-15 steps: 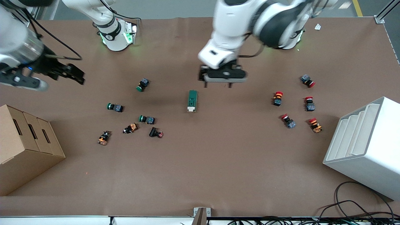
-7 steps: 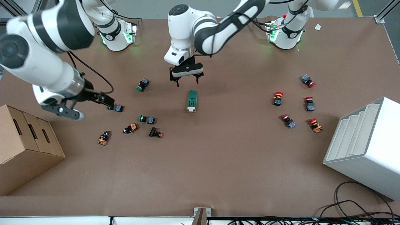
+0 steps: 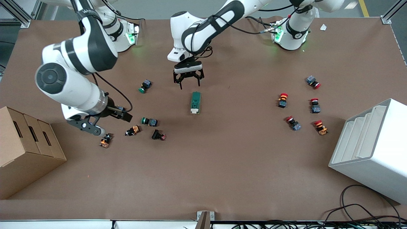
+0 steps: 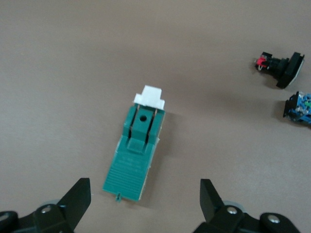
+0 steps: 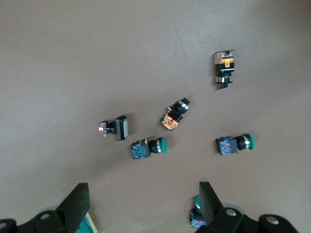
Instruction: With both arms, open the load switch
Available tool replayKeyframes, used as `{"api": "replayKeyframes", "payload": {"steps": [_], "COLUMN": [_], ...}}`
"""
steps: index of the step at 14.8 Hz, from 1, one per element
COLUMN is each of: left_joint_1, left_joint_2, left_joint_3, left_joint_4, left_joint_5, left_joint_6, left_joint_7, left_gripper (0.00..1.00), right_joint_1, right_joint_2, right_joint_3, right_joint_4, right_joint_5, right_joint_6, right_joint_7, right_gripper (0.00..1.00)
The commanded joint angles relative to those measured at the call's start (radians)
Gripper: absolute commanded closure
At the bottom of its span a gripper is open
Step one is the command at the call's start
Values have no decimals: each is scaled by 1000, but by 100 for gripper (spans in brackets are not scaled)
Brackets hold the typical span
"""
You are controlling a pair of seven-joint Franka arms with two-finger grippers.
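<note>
The load switch [image 3: 196, 102] lies on the brown table, a dark green block with its white toggle [image 3: 194, 111] at the end nearer the front camera. In the left wrist view the load switch [image 4: 138, 155] lies just ahead of the fingers. My left gripper [image 3: 189, 83] [image 4: 144, 199] hangs open over the table at the switch's green end, touching nothing. My right gripper [image 3: 125, 117] [image 5: 144, 204] is open and empty above the push buttons toward the right arm's end. A corner of the load switch [image 5: 90, 225] shows beside one of its fingers.
Green, orange and black push buttons [image 3: 149, 121] [image 5: 148, 148] lie scattered toward the right arm's end, and red-capped ones [image 3: 282, 100] toward the left arm's end. A cardboard box [image 3: 28, 149] and a white rack [image 3: 372, 149] stand at the table's two ends. Cables [image 3: 359, 206] lie at the front edge.
The left gripper has come down and toward the switch's green end. The right arm has swung in from the table's end to above the push buttons. The switch has not moved.
</note>
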Motion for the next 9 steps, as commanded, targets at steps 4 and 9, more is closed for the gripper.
{"api": "replayKeyframes", "payload": {"steps": [4, 9], "left_joint_1": [-4, -9], "left_joint_2": [44, 85], "left_joint_3": [10, 11], "left_joint_4": [-80, -148], "left_joint_5": [309, 496], "left_joint_6": [2, -66], "left_joint_7": [-193, -336], "left_gripper": [1, 1], "right_joint_1": [93, 167], "right_joint_2": [65, 130], "right_joint_3": [-8, -8], "right_joint_4": [-6, 0], "right_joint_5": [12, 12], "right_joint_6": [107, 163], "right_joint_7": [145, 460], "right_gripper": [0, 0]}}
